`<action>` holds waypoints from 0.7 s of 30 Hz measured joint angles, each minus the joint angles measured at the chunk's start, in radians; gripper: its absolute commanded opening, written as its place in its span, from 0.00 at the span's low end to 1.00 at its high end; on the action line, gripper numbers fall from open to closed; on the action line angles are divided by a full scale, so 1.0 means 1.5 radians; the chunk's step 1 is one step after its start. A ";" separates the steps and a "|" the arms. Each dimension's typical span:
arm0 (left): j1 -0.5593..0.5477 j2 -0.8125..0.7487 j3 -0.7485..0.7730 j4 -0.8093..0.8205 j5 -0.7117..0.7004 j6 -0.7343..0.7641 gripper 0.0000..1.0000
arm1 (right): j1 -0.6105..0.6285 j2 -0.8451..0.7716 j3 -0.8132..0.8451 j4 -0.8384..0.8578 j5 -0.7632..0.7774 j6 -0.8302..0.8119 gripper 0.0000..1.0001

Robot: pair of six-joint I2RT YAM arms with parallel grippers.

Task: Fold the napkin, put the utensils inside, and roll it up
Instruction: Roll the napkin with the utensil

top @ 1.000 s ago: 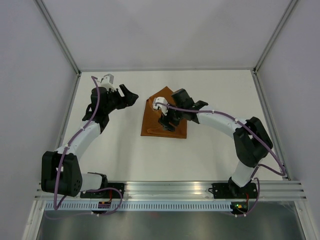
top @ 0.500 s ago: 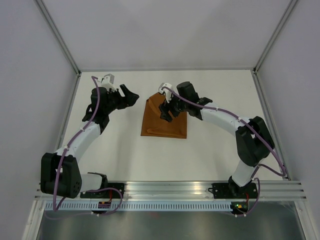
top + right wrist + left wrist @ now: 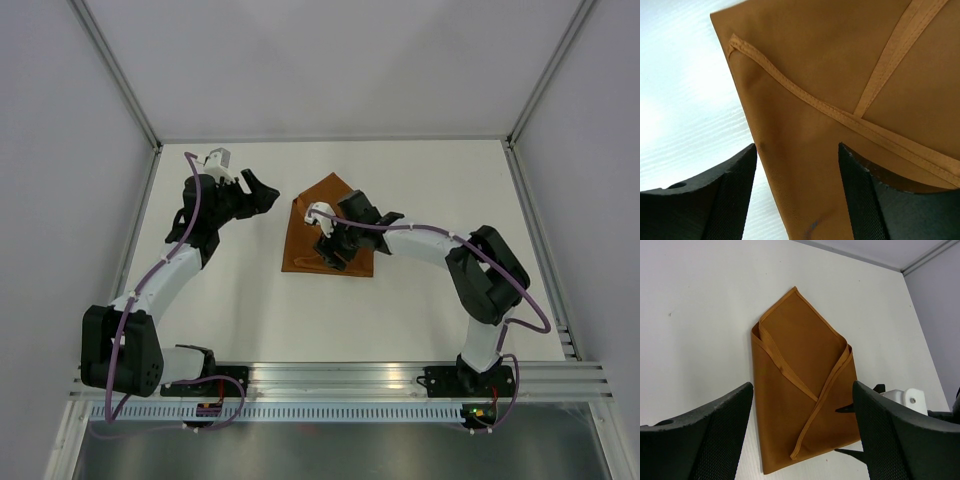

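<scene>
Right jaws parted, empty, low over the napkin (image 3: 840, 75), astride its folded outer edge. Left jaws wide, empty, hovering just left of the cloth. Napkin (image 3: 303, 250) folded into an overlapped pocket, flat mid-bench (image 3: 430, 310). No utensils visible. Risk on closing here: pinching only the top flap, dragging folds open, bunching slippery cloth.

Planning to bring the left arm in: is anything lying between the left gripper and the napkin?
Nothing: only bare white table separates the left gripper from the napkin, as the top external view shows.
</scene>
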 measured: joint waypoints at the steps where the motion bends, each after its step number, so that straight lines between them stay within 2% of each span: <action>1: 0.000 0.000 0.000 0.000 0.000 0.000 0.84 | 0.003 0.001 -0.004 -0.001 0.007 -0.003 0.71; 21: -0.003 0.007 0.000 0.000 -0.004 0.001 0.84 | 0.064 0.005 -0.041 -0.028 0.072 -0.094 0.60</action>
